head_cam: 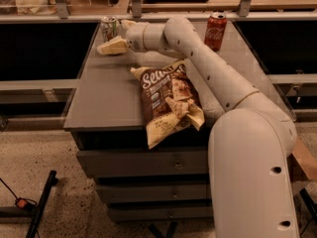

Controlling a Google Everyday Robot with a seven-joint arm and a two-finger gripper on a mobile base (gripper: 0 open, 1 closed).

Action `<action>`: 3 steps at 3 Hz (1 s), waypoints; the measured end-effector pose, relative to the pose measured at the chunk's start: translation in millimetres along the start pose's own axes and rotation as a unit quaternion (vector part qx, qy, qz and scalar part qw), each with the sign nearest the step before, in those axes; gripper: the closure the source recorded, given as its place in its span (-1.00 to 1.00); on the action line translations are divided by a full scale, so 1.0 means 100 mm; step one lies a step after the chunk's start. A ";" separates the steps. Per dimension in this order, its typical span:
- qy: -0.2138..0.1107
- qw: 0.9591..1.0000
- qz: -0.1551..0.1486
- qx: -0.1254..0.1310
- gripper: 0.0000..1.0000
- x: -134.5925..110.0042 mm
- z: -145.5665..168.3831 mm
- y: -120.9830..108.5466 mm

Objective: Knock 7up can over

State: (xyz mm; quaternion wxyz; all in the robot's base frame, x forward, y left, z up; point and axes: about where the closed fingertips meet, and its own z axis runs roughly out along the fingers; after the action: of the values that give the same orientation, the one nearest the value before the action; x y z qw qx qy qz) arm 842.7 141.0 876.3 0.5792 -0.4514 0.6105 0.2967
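Observation:
The 7up can [109,28], white and green with a silver top, stands upright at the far left corner of the grey cabinet top [106,93]. My gripper [113,45] reaches across from the right and sits just in front of and slightly right of the can, close to its base. Whether it touches the can does not show.
A red cola can [216,30] stands at the far right of the top. A brown snack bag [168,100] lies in the middle, hanging over the front edge. My arm [208,68] spans the right side. A railing [158,17] runs behind the cabinet.

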 end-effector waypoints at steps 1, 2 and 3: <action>-0.008 1.000 0.004 0.010 -0.21 0.00 0.03 -0.02; -0.006 1.000 0.006 0.019 0.26 -0.01 0.02 -0.06; 0.014 1.000 -0.004 0.023 0.73 -0.12 -0.07 -0.16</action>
State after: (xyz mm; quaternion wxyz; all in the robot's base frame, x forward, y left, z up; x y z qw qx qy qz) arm 852.5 130.7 891.6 0.5823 -0.4443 0.6234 0.2736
